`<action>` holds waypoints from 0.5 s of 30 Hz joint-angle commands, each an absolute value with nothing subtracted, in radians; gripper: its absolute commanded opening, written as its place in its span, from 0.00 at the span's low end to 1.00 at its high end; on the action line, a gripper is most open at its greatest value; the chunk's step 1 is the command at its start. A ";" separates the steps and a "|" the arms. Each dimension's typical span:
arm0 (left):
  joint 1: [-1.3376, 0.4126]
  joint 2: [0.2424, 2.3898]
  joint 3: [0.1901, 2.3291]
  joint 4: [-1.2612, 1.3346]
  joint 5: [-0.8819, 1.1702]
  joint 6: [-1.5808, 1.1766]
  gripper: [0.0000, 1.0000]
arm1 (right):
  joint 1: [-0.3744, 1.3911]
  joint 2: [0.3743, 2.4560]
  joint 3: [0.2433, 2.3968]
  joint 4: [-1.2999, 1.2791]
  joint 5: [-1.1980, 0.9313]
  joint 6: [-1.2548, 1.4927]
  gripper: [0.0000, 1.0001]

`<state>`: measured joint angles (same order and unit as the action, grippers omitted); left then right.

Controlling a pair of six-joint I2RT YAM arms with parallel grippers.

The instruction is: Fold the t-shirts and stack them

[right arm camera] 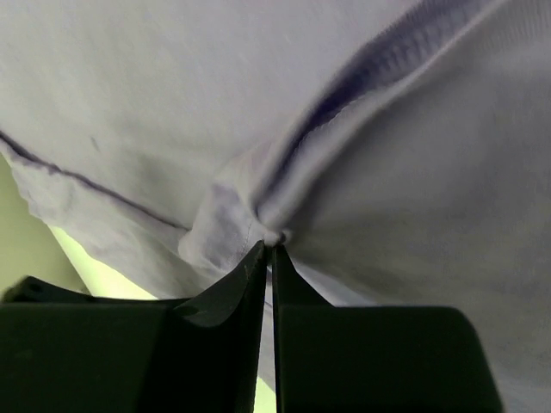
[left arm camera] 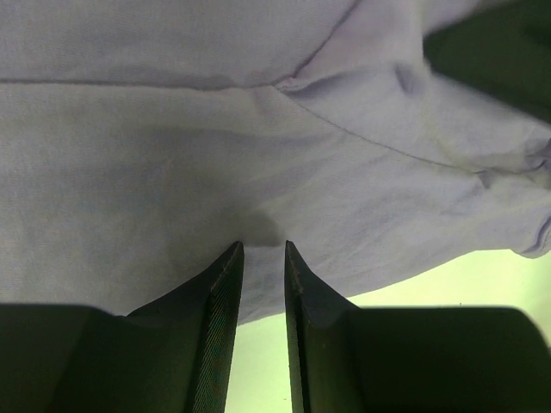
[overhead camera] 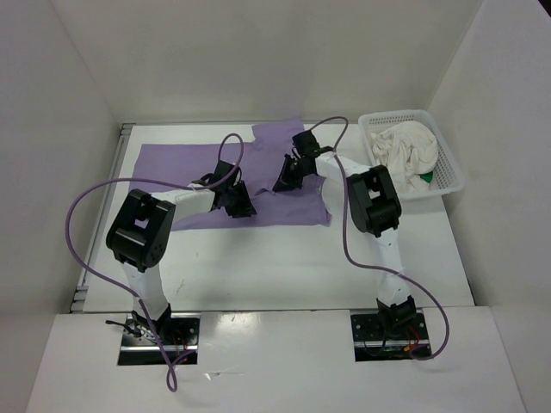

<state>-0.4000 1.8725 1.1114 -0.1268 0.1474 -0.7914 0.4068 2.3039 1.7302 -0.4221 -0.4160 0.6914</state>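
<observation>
The lavender t-shirt (overhead camera: 198,163) lies spread across the far half of the table. My left gripper (overhead camera: 242,205) is at its near hem. In the left wrist view the jaws (left arm camera: 263,245) stand a narrow gap apart, with the shirt's hem (left arm camera: 258,284) lying between the tips. My right gripper (overhead camera: 285,181) is over the shirt's right part. It is shut on a bunched fold of the lavender cloth (right arm camera: 232,219), with the tips (right arm camera: 269,245) almost touching. The cream shirt (overhead camera: 400,146) lies crumpled in the basket, and a bit of the green shirt (overhead camera: 419,182) shows under it.
The white mesh basket (overhead camera: 449,168) stands at the far right, close to my right arm. White walls close in the back and both sides. Purple cables loop above both arms. Bare table shows below the shirt's hem (left arm camera: 448,284).
</observation>
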 commanded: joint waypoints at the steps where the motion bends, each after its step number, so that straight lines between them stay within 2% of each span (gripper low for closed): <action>1: -0.403 1.856 1.094 -0.121 0.150 -0.802 0.33 | 0.417 2.338 1.885 -0.449 -0.425 0.689 0.09; 7: -0.403 1.812 1.072 -0.132 0.141 -0.811 0.33 | 0.417 2.519 2.192 -0.563 -0.454 0.670 0.10; 12: -0.394 1.769 1.063 -0.164 0.121 -0.811 0.33 | 0.417 2.568 2.368 -0.627 -0.508 0.669 0.33; 15: -0.385 1.726 1.072 -0.185 0.121 -0.811 0.33 | 0.417 2.498 2.320 -0.646 -0.442 0.620 0.38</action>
